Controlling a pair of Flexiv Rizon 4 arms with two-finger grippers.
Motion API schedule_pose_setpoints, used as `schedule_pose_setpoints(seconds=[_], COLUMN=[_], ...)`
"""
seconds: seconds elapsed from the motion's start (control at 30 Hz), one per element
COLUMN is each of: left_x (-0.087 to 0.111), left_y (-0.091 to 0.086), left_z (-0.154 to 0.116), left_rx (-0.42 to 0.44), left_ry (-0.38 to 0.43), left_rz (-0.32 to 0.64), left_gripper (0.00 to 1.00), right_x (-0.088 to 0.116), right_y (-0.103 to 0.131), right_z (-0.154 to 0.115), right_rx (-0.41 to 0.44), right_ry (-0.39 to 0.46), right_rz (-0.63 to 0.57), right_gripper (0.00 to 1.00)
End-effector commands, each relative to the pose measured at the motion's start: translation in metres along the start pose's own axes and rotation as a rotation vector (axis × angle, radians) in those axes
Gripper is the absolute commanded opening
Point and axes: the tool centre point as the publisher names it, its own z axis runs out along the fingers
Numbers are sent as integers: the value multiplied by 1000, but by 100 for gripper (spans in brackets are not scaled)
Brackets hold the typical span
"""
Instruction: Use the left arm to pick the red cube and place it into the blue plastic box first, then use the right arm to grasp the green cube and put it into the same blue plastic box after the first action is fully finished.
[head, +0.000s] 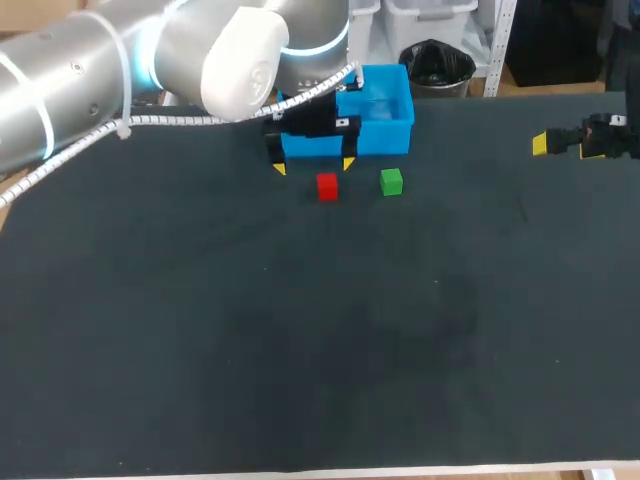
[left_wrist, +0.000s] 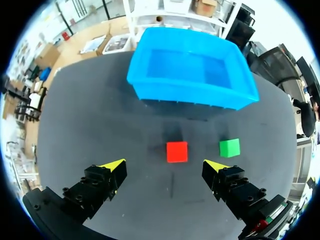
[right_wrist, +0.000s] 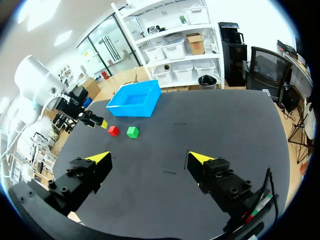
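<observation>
Where our left arm comes in over the dark bench in the head view, its claw hangs in front of the blue box with its fingers spread wide. The red cube sits on the bench just beside the claw, and the green cube is near it on the right, apart from it. Both are just in front of the box. Our right claw is at the bench's right edge, well apart from them.

From the left wrist we see the left claw wide open and holding nothing. The red cube lies just ahead, between the lines of its fingers. The green cube lies beside it, ahead of one fingertip, and the box is beyond both.

From the right wrist, the right claw is also wide open over bare bench. The red cube, green cube and box are far ahead, with the left claw beside them.
</observation>
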Motion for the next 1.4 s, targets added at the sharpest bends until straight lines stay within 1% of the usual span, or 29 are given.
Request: schedule_pose_setpoints(seconds=[0.03, 0.43, 0.9, 1.37, 1.4], left_x=[-2, 6, -7, -10, -10], left_y=[-1, -10, -11, -15, -15], left_z=[9, 26, 39, 48, 49], left_rx=[8, 24, 7, 9, 9], left_ry=[3, 8, 4, 21, 22], left_rz=[-5, 13, 11, 17, 17], left_gripper=[100, 100, 100, 100, 87], right_x=[0, 0, 0, 0, 0], right_y=[0, 0, 0, 0, 0], right_z=[0, 0, 0, 0, 0], right_rx=[0, 0, 0, 0, 0], right_ry=[0, 0, 0, 0, 0], right_rz=[0, 0, 0, 0, 0], right_gripper=[100, 100, 100, 100, 100])
